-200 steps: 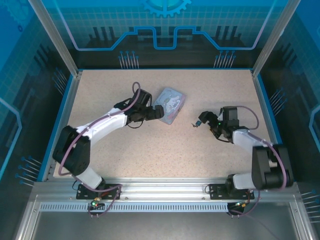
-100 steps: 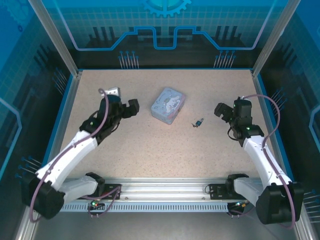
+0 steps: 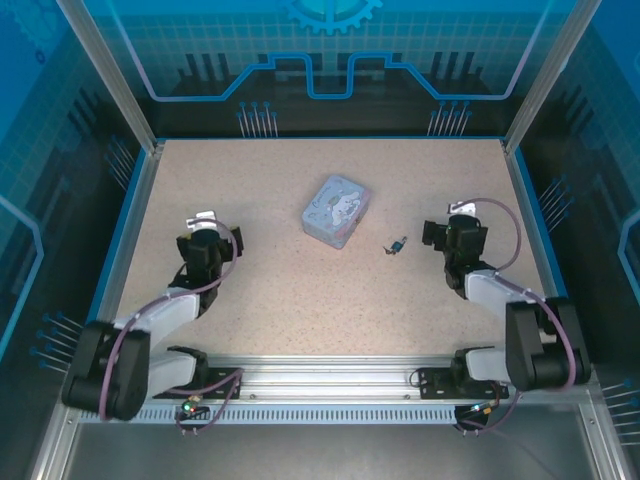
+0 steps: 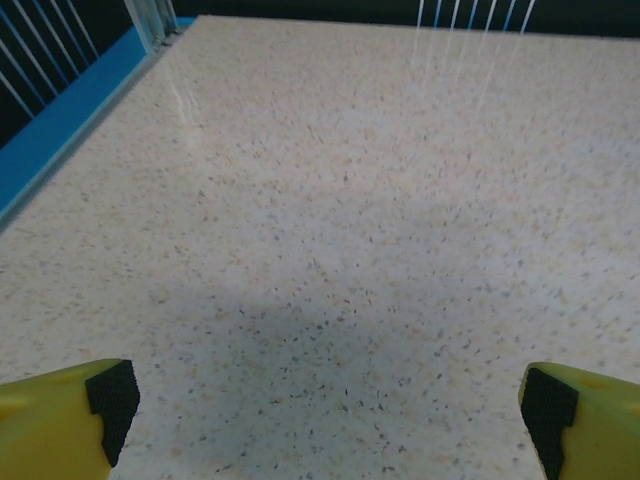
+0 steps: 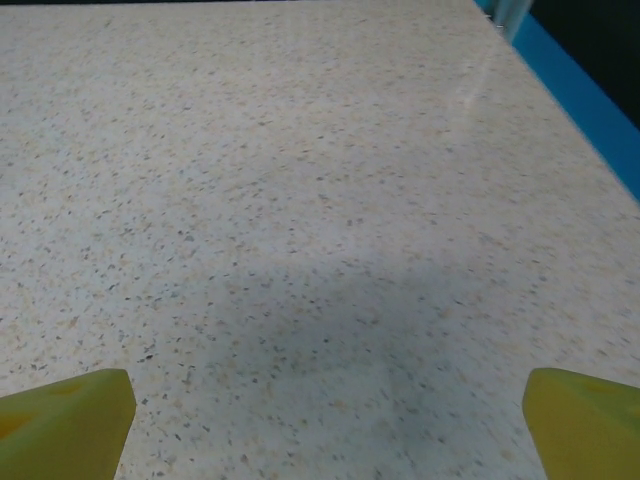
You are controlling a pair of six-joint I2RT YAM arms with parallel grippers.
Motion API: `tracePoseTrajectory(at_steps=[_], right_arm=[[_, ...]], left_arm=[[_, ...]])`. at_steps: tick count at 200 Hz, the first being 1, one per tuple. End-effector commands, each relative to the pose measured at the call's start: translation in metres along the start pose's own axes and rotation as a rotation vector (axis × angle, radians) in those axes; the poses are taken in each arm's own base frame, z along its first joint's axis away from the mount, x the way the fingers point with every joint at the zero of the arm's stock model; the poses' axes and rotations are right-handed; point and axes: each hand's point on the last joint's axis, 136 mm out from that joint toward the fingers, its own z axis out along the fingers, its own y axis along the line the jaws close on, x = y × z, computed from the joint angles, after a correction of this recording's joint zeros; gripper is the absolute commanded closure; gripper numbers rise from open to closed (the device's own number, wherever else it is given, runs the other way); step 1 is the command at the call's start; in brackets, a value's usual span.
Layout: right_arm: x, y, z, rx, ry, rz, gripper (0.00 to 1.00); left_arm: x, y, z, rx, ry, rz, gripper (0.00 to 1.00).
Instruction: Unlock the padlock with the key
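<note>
The padlock [image 3: 400,242], a tiny dark lump with a bluish glint, lies on the speckled table [image 3: 300,290] right of centre. The thin dark key [image 3: 386,250] rests at its lower left end; whether the two are joined is too small to tell. My right gripper [image 3: 452,230] hovers above the table, a short way to the right of them, open with bare table between its yellow fingertips [image 5: 585,425]. My left gripper [image 3: 208,238] is far to the left, also open over bare table, its yellow and black fingertips [image 4: 70,415] wide apart.
A pale blue cartoon-printed tin [image 3: 336,210] stands just left of the padlock, near the table's middle. Blue rails [image 3: 125,235] and metal posts edge the table on the left and right. Both arms are folded back close to their bases.
Both arms have drawn back from the middle. The left gripper left the tin and the right gripper left the padlock and key, which now lie alone on the table.
</note>
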Motion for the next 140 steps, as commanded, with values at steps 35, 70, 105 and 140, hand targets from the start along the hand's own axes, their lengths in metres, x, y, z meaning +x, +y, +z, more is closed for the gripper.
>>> tracePoseTrajectory(at_steps=[35, 70, 105, 140], right_arm=[[-0.001, 0.046, 0.012, -0.249, -0.124, -0.103, 0.0], [-0.002, 0.046, 0.013, -0.253, -0.128, -0.103, 0.0], [-0.002, 0.054, 0.012, -0.295, -0.117, -0.126, 0.0], [-0.002, 0.054, 0.013, -0.322, -0.115, -0.115, 0.0]], left_arm=[[-0.01, -0.017, 0.038, 0.106, -0.131, -0.009, 0.01], [-0.008, -0.017, 0.045, 0.153, -0.105, -0.032, 0.01], [-0.009, -0.017, 0.046, 0.157, -0.107, -0.035, 0.01], [-0.008, -0.017, 0.047, 0.159, -0.102, -0.039, 0.01]])
